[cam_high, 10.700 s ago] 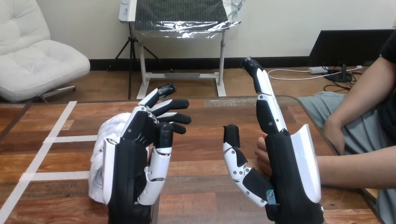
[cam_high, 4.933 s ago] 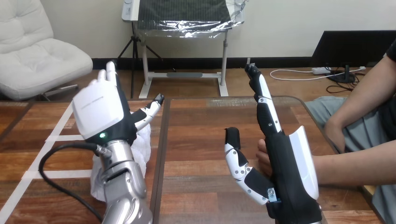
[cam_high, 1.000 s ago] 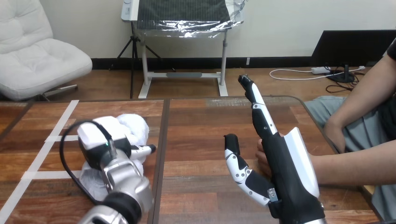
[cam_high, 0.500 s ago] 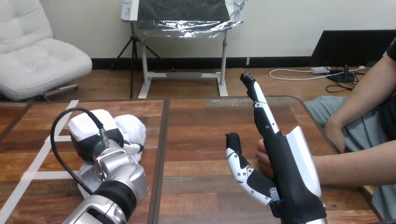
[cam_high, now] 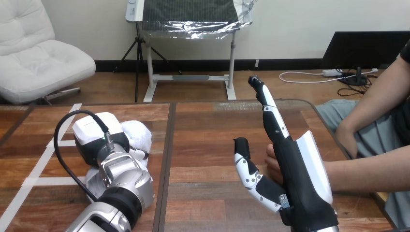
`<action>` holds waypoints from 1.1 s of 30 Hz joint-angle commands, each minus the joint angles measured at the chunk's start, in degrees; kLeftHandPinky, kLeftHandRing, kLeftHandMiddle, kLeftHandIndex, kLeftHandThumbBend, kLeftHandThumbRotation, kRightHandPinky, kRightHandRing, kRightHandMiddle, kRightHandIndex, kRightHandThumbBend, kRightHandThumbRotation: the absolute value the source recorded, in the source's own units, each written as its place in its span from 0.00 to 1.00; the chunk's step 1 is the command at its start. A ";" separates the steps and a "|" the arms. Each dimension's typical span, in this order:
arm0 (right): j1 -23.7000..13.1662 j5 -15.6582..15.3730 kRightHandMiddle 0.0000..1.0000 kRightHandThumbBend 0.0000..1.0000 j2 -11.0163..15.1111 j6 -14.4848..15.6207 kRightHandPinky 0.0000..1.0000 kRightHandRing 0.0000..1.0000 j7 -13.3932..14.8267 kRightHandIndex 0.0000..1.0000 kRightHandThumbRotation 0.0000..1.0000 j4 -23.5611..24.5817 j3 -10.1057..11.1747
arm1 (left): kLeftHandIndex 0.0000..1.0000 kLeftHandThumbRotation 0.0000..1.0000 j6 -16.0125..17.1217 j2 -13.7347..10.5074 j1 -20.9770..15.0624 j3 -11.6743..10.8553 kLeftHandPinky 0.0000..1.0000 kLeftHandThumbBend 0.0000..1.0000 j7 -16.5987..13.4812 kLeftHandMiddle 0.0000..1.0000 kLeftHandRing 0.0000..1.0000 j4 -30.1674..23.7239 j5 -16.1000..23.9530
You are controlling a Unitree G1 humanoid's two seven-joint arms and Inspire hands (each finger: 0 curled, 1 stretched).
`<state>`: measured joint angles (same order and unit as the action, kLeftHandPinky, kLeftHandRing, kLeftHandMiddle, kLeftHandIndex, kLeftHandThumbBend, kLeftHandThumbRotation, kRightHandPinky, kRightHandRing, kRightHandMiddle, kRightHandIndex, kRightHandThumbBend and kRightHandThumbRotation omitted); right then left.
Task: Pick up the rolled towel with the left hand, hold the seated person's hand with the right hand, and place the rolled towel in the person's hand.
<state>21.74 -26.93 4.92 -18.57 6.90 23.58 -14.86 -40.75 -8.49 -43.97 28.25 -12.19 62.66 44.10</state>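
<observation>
— How far along is the robot getting?

— Barely starting. Its left hand (cam_high: 92, 135) is lying over the white rolled terry towel (cam_high: 138, 133), which is sitting on the table under and just right of it. Whether it is grasping cannot be told.

— And the right hand (cam_high: 295, 169)?

— It is standing upright, released. The person's hand (cam_high: 271, 163) is resting beside its palm, unclasped. Lifting, holding and handover are remaining.

— The surface?

— A brown wooden plank table (cam_high: 203, 130) is carrying pale tape strips (cam_high: 48, 181) left of the left hand.
</observation>
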 commanded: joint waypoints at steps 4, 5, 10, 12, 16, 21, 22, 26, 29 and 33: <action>-1.68 0.60 1.00 0.00 0.17 -0.95 1.00 1.00 -0.17 0.98 0.00 2.32 0.84 | 0.56 0.00 2.22 0.40 2.97 -0.37 0.11 0.69 -2.16 0.27 0.17 -1.66 -1.99; -1.68 0.61 1.00 0.00 0.17 -0.97 1.00 1.00 -0.15 0.98 0.00 2.32 0.86 | 0.56 0.00 2.31 0.38 3.04 -0.26 0.11 0.69 -2.47 0.27 0.17 -1.68 -2.04; -1.65 0.44 1.00 0.00 0.26 -1.11 1.00 1.00 -0.01 0.98 0.00 2.29 0.95 | 0.54 0.00 3.74 0.05 4.04 -0.53 0.11 0.69 -4.80 0.27 0.17 -2.80 -2.63; -1.63 0.46 1.00 0.00 0.22 -1.11 1.00 1.00 0.03 0.98 0.00 2.28 0.95 | 0.53 0.00 3.81 0.05 4.15 -0.59 0.11 0.69 -5.12 0.27 0.17 -2.89 -2.85; -1.61 0.72 1.00 0.00 0.14 -1.24 1.00 1.00 0.11 0.98 0.00 2.12 0.97 | 0.53 0.00 4.77 -0.18 4.83 -0.60 0.11 0.69 -6.74 0.26 0.17 -3.55 -3.00; -1.58 0.61 1.00 0.00 0.12 -1.20 1.00 1.00 0.16 0.97 0.00 2.12 0.98 | 0.53 0.00 6.86 -0.57 5.94 -1.23 0.10 0.69 -9.23 0.26 0.16 -4.83 -3.61; -1.63 0.62 1.00 0.00 0.16 -1.42 1.00 1.00 0.24 0.97 0.00 1.98 1.00 | 0.53 0.00 8.46 -0.77 6.73 -1.83 0.10 0.70 -11.21 0.26 0.16 -5.65 -4.05; -1.75 0.57 1.00 0.00 0.25 -1.94 1.00 1.00 0.43 0.97 0.00 1.69 1.05 | 0.52 0.01 14.11 -1.43 9.06 -4.04 0.10 0.68 -15.45 0.25 0.16 -8.26 -6.07; -1.71 0.67 1.00 0.00 0.19 -1.99 1.00 1.00 0.39 0.97 0.00 1.67 1.03 | 0.51 0.01 21.70 -2.41 11.49 -6.04 0.11 0.66 -18.14 0.27 0.17 -10.66 -8.38; -1.72 0.71 1.00 0.00 0.20 -1.91 1.00 1.00 0.26 0.97 0.00 1.70 1.02 | 0.50 0.02 34.46 -3.16 15.08 -10.20 0.16 0.64 -19.64 0.33 0.23 -13.99 -13.78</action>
<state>21.83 -26.85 5.00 -18.94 6.90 23.56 -14.72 -21.77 -10.18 -34.44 23.04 -28.81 55.02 36.40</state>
